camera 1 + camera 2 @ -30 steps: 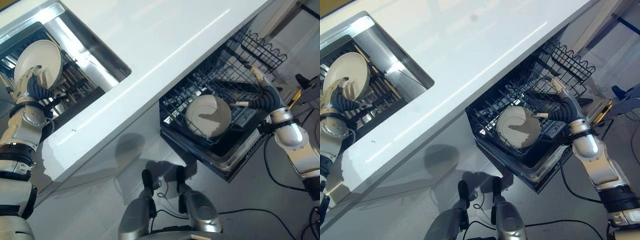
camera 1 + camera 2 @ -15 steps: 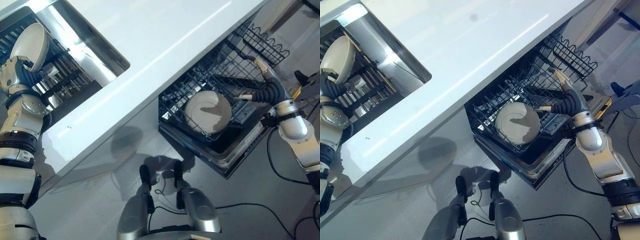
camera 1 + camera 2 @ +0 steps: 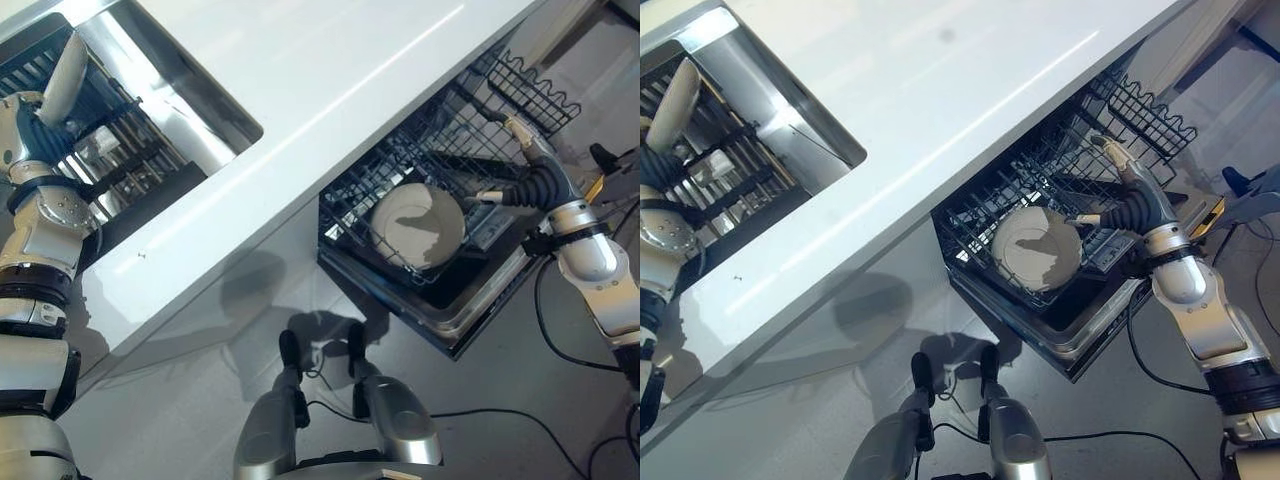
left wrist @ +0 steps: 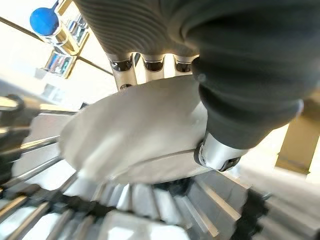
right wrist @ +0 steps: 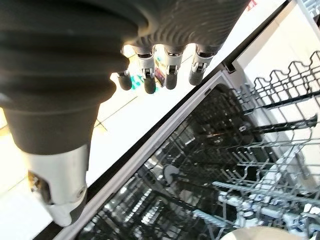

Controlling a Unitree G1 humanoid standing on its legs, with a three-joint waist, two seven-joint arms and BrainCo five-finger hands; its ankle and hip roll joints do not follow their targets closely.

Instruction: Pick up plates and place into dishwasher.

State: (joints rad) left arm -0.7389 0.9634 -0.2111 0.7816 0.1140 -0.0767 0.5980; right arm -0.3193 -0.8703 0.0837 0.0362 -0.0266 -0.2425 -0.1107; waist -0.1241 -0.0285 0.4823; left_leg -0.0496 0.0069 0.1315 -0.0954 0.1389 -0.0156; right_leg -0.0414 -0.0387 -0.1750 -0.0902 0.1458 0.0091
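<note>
Pinching a round white ceramic plate (image 3: 64, 68) edge-on over the sink rack, the left hand (image 3: 30, 120) risks dropping it; the right hand (image 3: 1127, 195) hovers open-fingered over the dishwasher's black wire rack (image 3: 1040, 190).

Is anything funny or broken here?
Nothing looks broken or spilled. One plate lies tilted in the dishwasher rack. The left hand holds another plate on edge over the sink, which suits loading.

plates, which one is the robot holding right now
The plate over the sink, gripped by the left hand; the other plate sits untouched in the dishwasher rack.
</note>
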